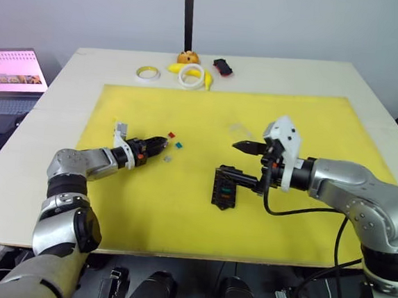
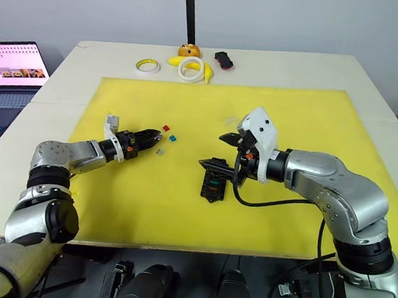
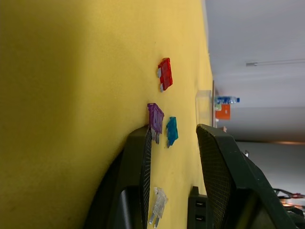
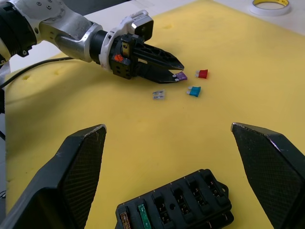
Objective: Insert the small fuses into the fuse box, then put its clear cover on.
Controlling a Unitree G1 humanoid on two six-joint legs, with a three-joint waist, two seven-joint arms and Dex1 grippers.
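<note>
The black fuse box [image 1: 224,187] lies on the yellow mat [image 1: 180,210]. An orange and a green fuse [image 4: 142,212] sit in its end slots. My right gripper [image 1: 238,159] hovers just above and behind the box, open wide with nothing in it. Left of the box lie loose small fuses: red [image 1: 171,135], teal [image 1: 179,145] and grey [image 1: 167,158]. A purple fuse [image 3: 155,118] rests against one fingertip of my left gripper [image 1: 159,144], which is closing and low over the mat. The clear cover [image 1: 239,129] lies flat behind the right gripper.
At the table's far edge sit a yellow tape ring [image 1: 148,73], a white tape ring [image 1: 191,75], a banana [image 1: 208,80], an orange object [image 1: 187,57] and a black-and-red gadget [image 1: 222,67]. A black post [image 1: 189,16] rises there. A laptop [image 1: 11,70] stands at the left.
</note>
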